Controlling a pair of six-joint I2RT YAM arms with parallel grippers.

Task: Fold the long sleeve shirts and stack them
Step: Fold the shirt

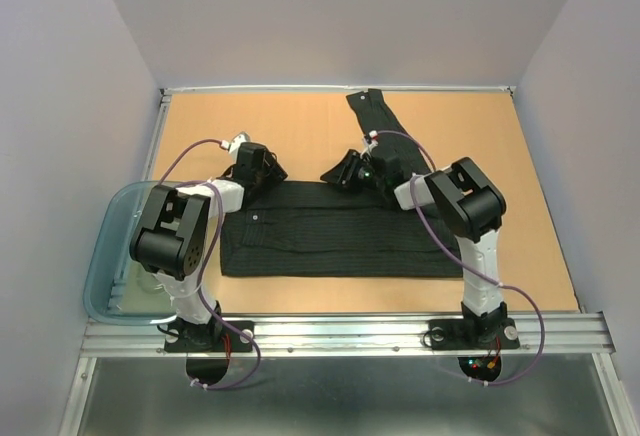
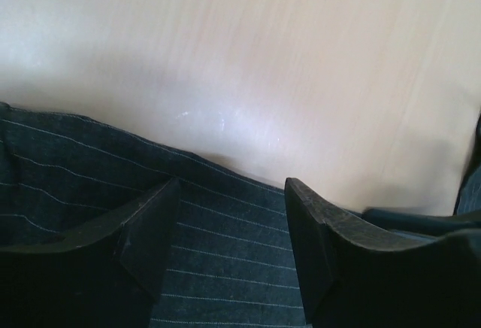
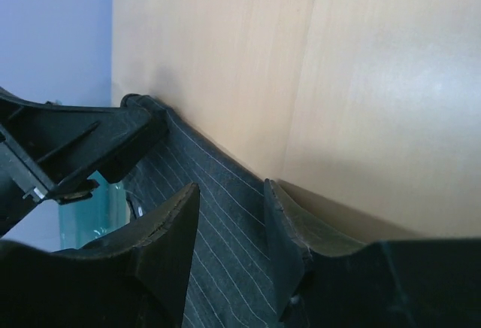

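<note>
Mid-fold: black pinstriped shirt [image 1: 340,241] flat mid-frame on the surface [image 1: 300,126], left gripper [image 1: 268,170] and right gripper [image 1: 338,173] at its upper edge, jaws released over cloth; next probably clench, fold downward.

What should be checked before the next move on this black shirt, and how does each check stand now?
1. Left gripper open: ok.
2. Right gripper open: ok.
3. Both at the shirt's far edge: ok.
4. Cloth pinched: not ok, it lies flat under both.
5. Sleeve tucked in: not ok, it stretches toward the table's far edge.
6. Tub clear of the shirt: cannot tell, the left arm hides the gap.
</note>
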